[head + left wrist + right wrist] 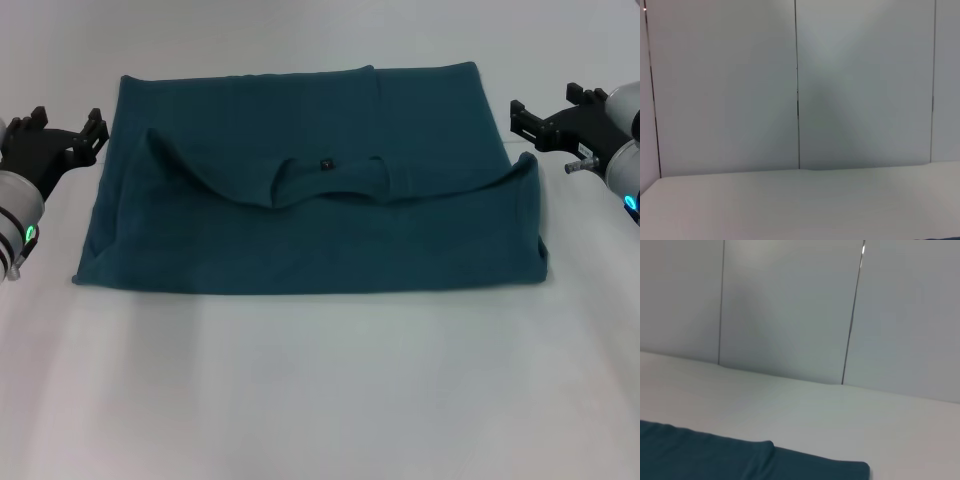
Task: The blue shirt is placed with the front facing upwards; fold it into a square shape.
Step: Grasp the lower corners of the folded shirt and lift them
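Now blue shirt [310,235] (soft cotton), rough rectangle

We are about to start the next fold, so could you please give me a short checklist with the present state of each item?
1. Shirt lies flat on the table, folded once with the collar on top: ok.
2. Shirt already square: not ok, it is a wide rectangle.
3. Left gripper clear of the cloth, beside the shirt's left edge: ok.
4. Right gripper clear of the cloth, beside the shirt's far right corner: ok.
5. Both grippers holding nothing: ok.
6. Edges lined up: not ok, the right side bulges past the layer beneath.
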`<state>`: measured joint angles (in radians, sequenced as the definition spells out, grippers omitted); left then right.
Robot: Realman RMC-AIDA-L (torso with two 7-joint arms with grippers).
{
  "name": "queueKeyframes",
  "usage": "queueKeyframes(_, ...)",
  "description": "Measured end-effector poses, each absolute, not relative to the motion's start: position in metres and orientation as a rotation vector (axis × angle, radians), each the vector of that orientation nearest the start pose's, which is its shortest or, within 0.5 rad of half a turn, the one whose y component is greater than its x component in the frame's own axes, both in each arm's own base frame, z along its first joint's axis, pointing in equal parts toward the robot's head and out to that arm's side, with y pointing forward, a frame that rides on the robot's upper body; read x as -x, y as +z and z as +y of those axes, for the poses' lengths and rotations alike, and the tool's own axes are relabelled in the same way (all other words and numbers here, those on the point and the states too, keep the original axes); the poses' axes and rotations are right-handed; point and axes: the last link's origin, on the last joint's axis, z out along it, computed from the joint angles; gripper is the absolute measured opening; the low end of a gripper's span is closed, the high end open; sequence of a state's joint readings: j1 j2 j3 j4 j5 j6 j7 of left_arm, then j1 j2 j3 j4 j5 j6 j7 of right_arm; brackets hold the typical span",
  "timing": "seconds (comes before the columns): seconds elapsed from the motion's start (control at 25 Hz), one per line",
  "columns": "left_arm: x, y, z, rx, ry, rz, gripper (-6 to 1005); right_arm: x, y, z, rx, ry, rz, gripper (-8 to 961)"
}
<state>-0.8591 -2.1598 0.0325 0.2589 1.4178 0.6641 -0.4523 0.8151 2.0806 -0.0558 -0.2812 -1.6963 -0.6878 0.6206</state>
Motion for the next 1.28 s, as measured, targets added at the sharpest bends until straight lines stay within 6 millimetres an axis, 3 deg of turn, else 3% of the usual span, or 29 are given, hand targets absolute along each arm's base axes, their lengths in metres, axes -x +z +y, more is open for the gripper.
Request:
queueKeyframes(0.08, 0.272, 0.004, 0.454, 1.647, -0.536, -0.697, 666, -0.295, 0.027, 0.451, 1.784, 0.43, 0.616, 848)
queueKeyframes(0.44, 0.28, 0.012, 0.445, 1.702, -0.66, -0.836, 806, -0.301, 0.043, 0.434, 1.862, 0.529, 0.641, 917)
queueKeyframes(0.56, 0.278, 0.02, 0.435, 1.774, -0.736, -0.843, 880, -0.303, 0.048, 0.424, 1.91, 0.563, 0.675, 932)
queueKeyframes(0.84, 0.278, 0.035, 0.407, 1.864, -0.877, -0.882, 877, -0.309, 0.067, 0.398, 1.969, 0.633, 0.781, 931)
queueKeyframes(1.04, 0.286, 0.037, 0.4, 1.927, -0.819, -0.986, 875, -0.311, 0.08, 0.384, 2.012, 0.66, 0.92, 931)
queueKeyframes(1.28, 0.286, 0.034, 0.4, 2.01, -0.71, -1.072, 874, -0.314, 0.08, 0.377, 2.099, 0.562, 1.099, 931)
